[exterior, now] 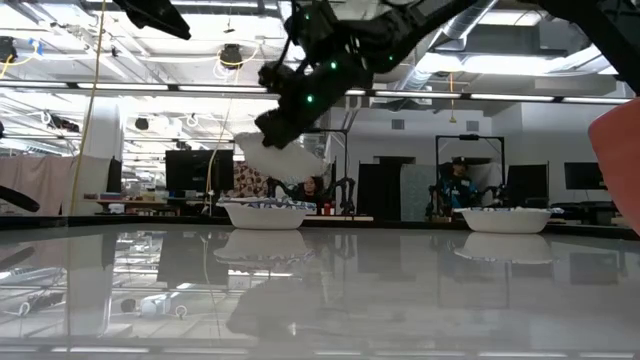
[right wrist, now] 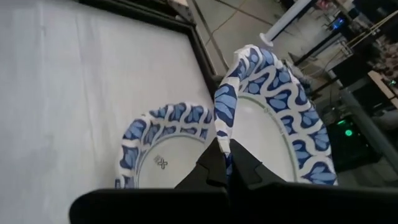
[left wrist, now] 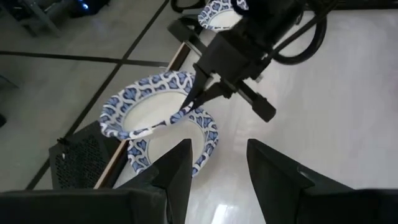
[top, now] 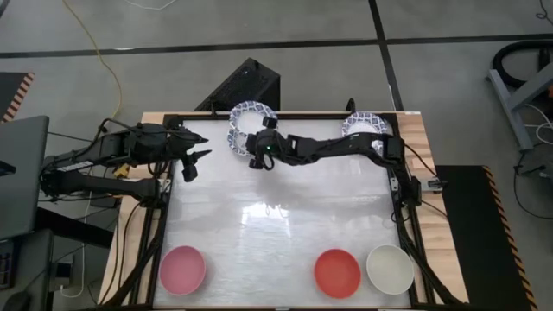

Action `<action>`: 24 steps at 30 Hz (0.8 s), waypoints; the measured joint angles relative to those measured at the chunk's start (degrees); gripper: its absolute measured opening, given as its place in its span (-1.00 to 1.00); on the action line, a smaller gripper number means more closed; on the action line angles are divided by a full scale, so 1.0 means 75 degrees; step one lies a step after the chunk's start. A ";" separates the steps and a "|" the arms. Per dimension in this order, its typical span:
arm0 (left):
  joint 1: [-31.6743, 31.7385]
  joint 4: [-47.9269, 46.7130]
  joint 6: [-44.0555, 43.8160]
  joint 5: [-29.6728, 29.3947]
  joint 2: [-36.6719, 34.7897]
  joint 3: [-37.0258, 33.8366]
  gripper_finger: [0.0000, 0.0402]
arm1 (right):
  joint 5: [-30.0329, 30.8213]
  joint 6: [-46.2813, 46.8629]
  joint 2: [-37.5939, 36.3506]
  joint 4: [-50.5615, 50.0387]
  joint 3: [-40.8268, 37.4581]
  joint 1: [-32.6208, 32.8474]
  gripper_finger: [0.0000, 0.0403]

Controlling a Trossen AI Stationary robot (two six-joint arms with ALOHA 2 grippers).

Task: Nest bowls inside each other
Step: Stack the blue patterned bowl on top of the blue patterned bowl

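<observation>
**Right gripper lifts a patterned bowl by its rim**

Right gripper [top: 257, 161] pinches the rim of a blue-patterned bowl [right wrist: 273, 118], fingers clamped on it; our right wrist view shows this grip closely. The low view shows us that bowl tilted, clear of the table [top: 276, 216], above a second patterned bowl [left wrist: 155, 146]. From above we see the pink bowl [top: 182, 268], red bowl [top: 337, 271] and white bowl [top: 390, 268] nearest, another patterned bowl [top: 363, 125] far right. Left gripper [top: 192, 160] waits with fingers apart.
</observation>
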 joint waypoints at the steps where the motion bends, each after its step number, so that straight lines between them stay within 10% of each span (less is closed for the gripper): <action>1: 0.0000 0.0000 0.0000 0.0000 0.0000 0.0000 -0.28 | -0.0010 0.0000 0.0000 0.0229 -0.0116 0.0006 -0.97; 24: -0.0003 0.0001 -0.0603 -0.0517 0.0302 -0.0006 -0.28 | 0.0205 -0.1123 0.1082 0.1636 -0.0417 0.0211 -0.97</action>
